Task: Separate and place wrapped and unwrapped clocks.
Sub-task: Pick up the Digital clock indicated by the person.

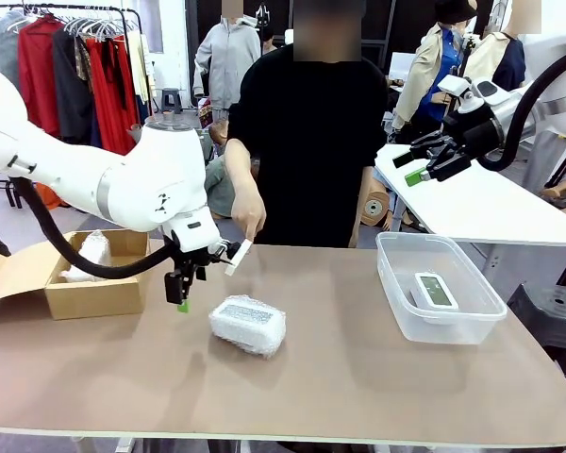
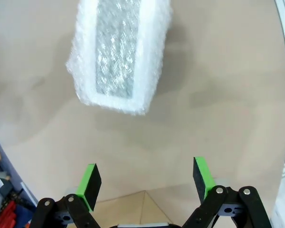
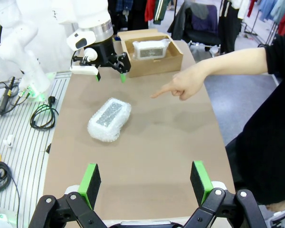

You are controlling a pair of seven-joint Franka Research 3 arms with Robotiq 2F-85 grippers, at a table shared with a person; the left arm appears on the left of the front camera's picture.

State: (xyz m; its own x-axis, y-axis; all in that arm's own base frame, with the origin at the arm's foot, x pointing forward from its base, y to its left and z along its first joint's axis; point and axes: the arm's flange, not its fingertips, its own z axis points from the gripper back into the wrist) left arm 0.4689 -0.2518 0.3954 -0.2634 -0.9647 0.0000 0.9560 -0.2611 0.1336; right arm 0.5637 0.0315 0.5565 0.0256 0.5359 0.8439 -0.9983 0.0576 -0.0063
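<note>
My left fingers [image 2: 91,184] hover spread just beside the white bubble-wrapped block [image 1: 248,324] on the tabletop [image 1: 358,377] – right fingers [image 3: 199,180] spread too – so next, I judge: straddle it, pinch, carry to the brown cardboard box [image 1: 85,300].

A: Front camera, fixed on the robot's side, looks across the bench [image 1: 358,377] at a person [image 1: 311,142] standing at the far edge.
B: And the wrists?
A: Left wrist hangs close above the bench, facing down past its own jaws. Right wrist sits high and well back, looking along the bench. All three share one wrapped clock [image 1: 248,325].
</note>
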